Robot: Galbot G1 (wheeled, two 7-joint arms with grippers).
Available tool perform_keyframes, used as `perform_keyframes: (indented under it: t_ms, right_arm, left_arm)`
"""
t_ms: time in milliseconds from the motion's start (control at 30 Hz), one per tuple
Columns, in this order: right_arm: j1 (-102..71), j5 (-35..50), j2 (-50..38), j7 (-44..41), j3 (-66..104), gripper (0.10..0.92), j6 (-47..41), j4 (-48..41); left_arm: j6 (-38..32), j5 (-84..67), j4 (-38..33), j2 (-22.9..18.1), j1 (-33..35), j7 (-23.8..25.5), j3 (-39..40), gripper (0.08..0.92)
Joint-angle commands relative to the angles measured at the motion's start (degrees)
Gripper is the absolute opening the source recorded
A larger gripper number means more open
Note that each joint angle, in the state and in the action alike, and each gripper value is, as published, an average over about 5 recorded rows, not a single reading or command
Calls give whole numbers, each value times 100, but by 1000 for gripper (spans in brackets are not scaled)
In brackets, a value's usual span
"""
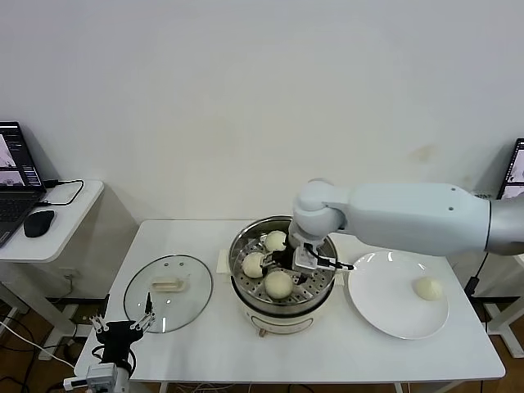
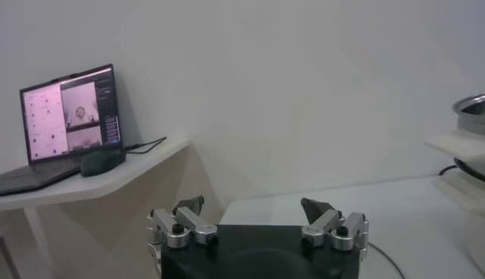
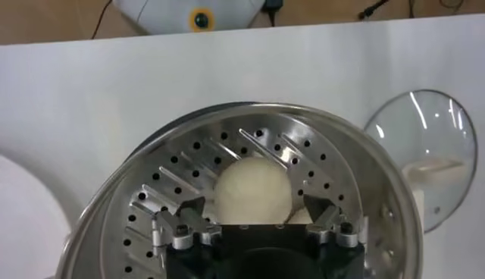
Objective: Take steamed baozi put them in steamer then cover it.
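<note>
The steamer stands mid-table with three baozi on its perforated tray: a far one, a left one and a near one. A fourth baozi lies on the white plate. My right gripper hangs inside the steamer, open. In the right wrist view a baozi rests on the tray between the spread fingers, with small gaps on both sides. The glass lid lies flat on the table left of the steamer. My left gripper is parked open at the front left corner.
A side table at the left holds a laptop and a mouse. A screen edge shows at the far right. The lid also shows in the right wrist view. The steamer's rim shows in the left wrist view.
</note>
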Motion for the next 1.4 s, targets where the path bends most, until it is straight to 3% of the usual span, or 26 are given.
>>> perform_keyframes:
  t_ms: [33,200,333,567,767,1067,1400]
  right_arm:
    - [729,1003,-687,-385,24,822,-1159,142]
    - [1170,1492,-1667,-524,-239,823,-2560,243]
    - [1282,1691,-2515,-501,-490,823,-3169,386]
    - [725,1393,-3682,-370,-263,823,-3468,466]
    - [-1306,789,-4442,-276,1299,823,-3366,78]
    - [-4602,151,-4388,-193,4346,823,-3172,-830]
    - [-5432,-522,-3542,-84,5277,823,-3032,-1983]
  left_arm:
    - [11,-8,-12,83,-22,8,0,823]
    - [13,-35,-8,218,-55,17,17,823]
    - [12,-43,6,305,-83,26,74,823]
    - [-6,-49,81,399,-125,32,189,823]
    - [-10,-35,62,447,-112,33,245,823]
    - [0,22,23,435,-66,41,273,823]
    - [17,70,39,402,-42,45,260,823]
